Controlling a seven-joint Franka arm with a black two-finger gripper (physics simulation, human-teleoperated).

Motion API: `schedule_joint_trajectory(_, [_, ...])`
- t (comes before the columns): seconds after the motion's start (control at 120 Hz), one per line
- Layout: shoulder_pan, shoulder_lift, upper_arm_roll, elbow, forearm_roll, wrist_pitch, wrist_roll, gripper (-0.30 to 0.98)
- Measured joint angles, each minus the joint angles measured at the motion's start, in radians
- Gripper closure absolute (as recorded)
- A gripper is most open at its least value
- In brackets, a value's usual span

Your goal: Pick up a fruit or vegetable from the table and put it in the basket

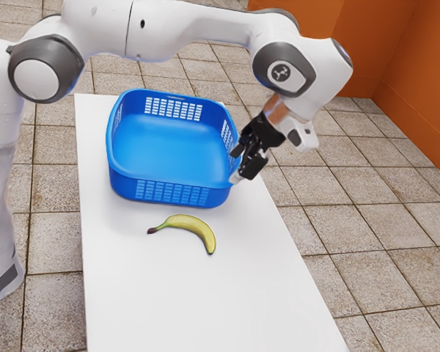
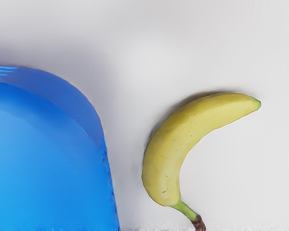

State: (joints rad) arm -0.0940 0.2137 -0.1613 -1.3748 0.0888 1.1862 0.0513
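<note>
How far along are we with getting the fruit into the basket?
Nothing looks done: the basket holds no fruit. Nothing is in hand: the gripper hangs clear of the banana, which lies on the table. Left: grasp the banana, lift it over the rim, release it inside.

A black pincer [image 1: 236, 166] is held at a downward slant, its two fingers parted. Just above it, a white wrist [image 1: 314, 67] is bent downward; higher and farther back from it, a white forearm [image 1: 194, 28] is stretched out.
</note>
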Motion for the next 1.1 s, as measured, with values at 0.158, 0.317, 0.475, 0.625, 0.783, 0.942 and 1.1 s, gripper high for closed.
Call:
schedule_joint_trajectory(0.158, [-0.038,0.001,-0.002,-0.042,-0.017,-0.011,0.004,0.0])
schedule_joint_trajectory(0.317, [-0.075,0.0,-0.003,-0.089,-0.019,-0.017,0.01,0.0])
schedule_joint_trajectory(0.475, [-0.078,0.0,-0.003,-0.153,-0.023,-0.019,0.014,0.0])
schedule_joint_trajectory(0.625, [-0.085,0.001,-0.002,-0.191,-0.035,-0.014,0.017,0.0])
schedule_joint_trajectory(0.783, [-0.085,0.003,0.0,-0.218,-0.027,-0.011,0.019,0.0])
schedule_joint_trajectory(0.942, [-0.086,0.003,-0.018,-0.22,0.02,-0.01,0.021,0.0])
schedule_joint_trajectory(1.1, [-0.107,0.022,-0.036,-0.221,0.084,-0.008,0.02,0.0])
